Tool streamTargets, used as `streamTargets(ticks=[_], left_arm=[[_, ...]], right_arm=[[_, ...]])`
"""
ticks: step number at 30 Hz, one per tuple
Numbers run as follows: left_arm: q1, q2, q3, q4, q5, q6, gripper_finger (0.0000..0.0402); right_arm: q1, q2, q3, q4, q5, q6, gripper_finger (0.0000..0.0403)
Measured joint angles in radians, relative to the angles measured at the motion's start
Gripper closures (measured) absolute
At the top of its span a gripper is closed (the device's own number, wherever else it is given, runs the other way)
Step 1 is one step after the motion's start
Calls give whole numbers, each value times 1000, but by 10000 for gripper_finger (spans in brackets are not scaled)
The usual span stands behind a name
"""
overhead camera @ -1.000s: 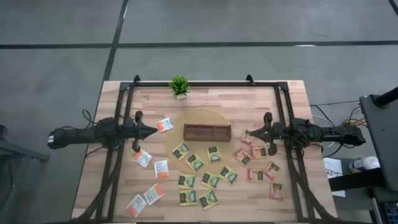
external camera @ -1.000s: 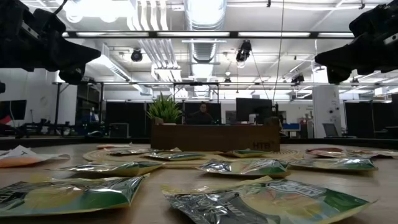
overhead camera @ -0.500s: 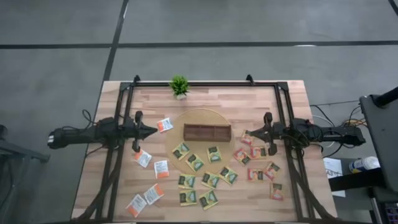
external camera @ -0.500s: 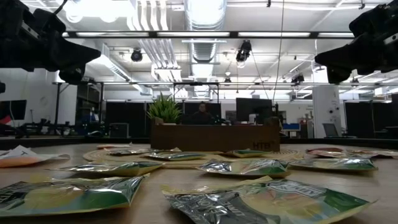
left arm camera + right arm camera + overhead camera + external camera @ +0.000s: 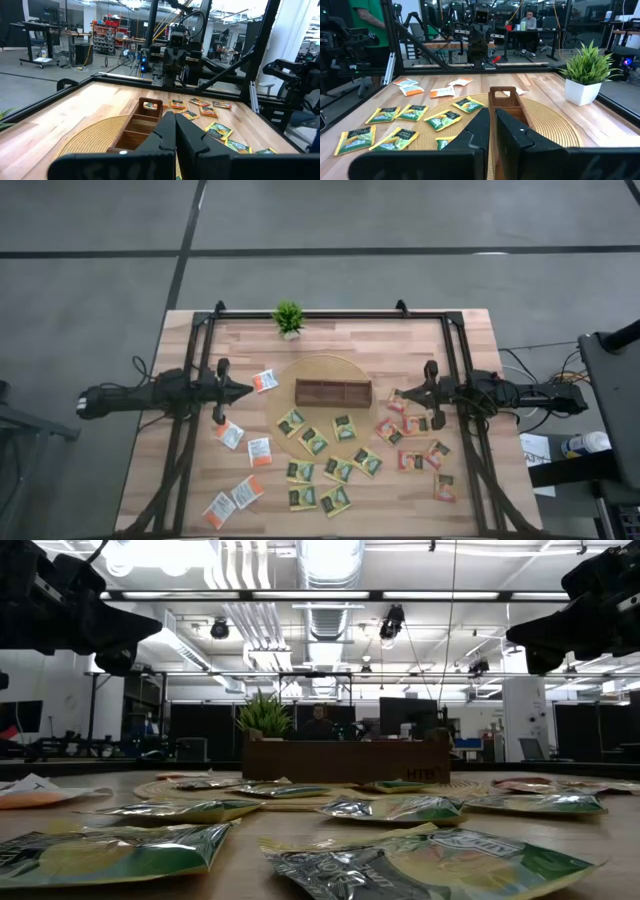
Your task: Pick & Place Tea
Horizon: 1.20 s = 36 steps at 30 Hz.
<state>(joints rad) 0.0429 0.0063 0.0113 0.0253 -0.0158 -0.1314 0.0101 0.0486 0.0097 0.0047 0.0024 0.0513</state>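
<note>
Tea sachets lie scattered over the near half of the bench (image 5: 400,345), exactly where they lay a second ago; nothing on the bench has shifted. The white-and-orange sachets (image 5: 259,451) sit on the left side, with one (image 5: 265,380) apart from the rest, just beside the left claw. The dark green-and-yellow sachets (image 5: 314,442) spread across the middle, some on the round woven mat (image 5: 322,366) and some in front of it. The red-pink sachets (image 5: 412,460) cluster on the right, near the right claw.

The brown compartment tray (image 5: 333,392) rests on the mat, and no sachet can be made out inside it. The small potted plant (image 5: 288,318) stands at the far edge of the bench.

The left claw (image 5: 246,390) hovers left of the mat, its fingers clenched together with nothing between them, as the left wrist view shows (image 5: 174,131). The right claw (image 5: 394,393) hovers right of the tray, likewise clenched and empty (image 5: 492,125). Both arms have stayed in the same pose throughout, pointing at each other across the tray.
</note>
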Motion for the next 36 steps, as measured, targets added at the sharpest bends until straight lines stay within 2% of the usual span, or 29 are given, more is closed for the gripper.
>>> streamTargets(ticks=[16,36], left_arm=[[0,0,0,0,0,0,402],[1,0,0,0,0,0,402]], right_arm=[[-1,0,0,22,26,-11,374],[-1,0,0,398,26,370,374]])
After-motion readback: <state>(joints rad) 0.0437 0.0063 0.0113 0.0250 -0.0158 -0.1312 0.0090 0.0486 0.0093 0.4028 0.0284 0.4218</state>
